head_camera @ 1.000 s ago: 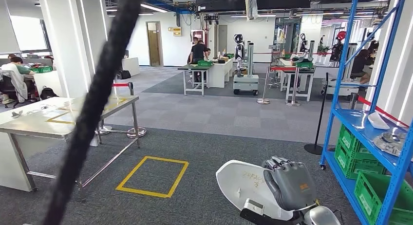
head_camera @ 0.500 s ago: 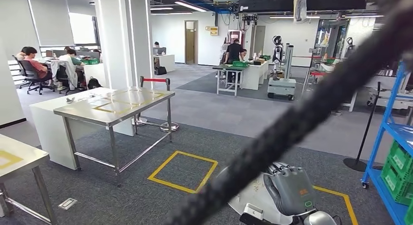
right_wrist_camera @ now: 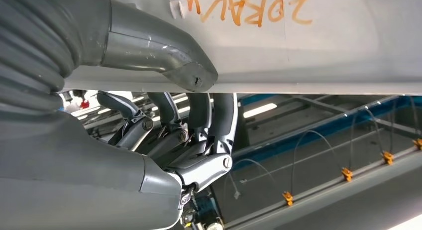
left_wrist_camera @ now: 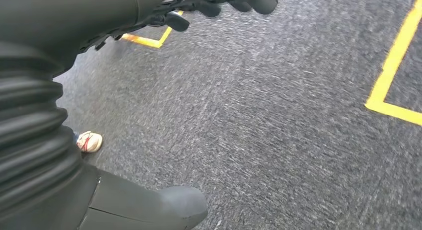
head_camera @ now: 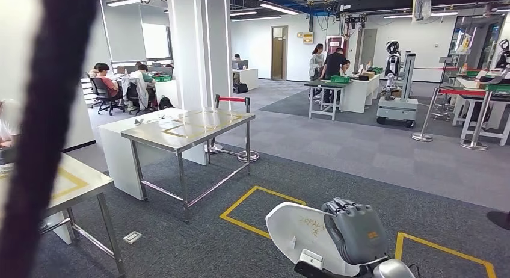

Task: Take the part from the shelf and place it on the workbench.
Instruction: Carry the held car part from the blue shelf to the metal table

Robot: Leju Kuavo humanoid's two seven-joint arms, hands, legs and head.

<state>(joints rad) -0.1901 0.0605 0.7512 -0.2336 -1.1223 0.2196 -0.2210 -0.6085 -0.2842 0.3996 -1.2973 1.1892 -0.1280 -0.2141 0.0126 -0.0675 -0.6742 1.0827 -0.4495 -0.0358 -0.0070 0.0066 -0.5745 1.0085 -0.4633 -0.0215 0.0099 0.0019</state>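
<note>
Stretching across the head view, a grey carpeted floor [head_camera: 337,151] is marked with yellow taped squares [head_camera: 255,209] near the lower centre. A steel-framed workbench [head_camera: 186,129] with yellow outlines on its top is seen at centre left, and the corner of a second table [head_camera: 78,182] is seen at the lower left edge. A blurred dark band [head_camera: 45,133] is laid down the left side of the frame, too close to be identified. People are seated at desks [head_camera: 129,85] in the upper left, and two more stand by a table [head_camera: 329,64] in the upper centre, next to a white robot on a stand [head_camera: 394,79].

At the bottom centre, the white part [head_camera: 298,230], with orange writing on it, is held off the floor by the right hand [head_camera: 356,230], the fingers being wrapped over its edge; in the right wrist view the thumb [right_wrist_camera: 164,56] is pressed against the part's face. In the left wrist view the left hand [left_wrist_camera: 219,6] hangs over the carpet with fingers somewhat apart and nothing held, though little of it is shown.
</note>
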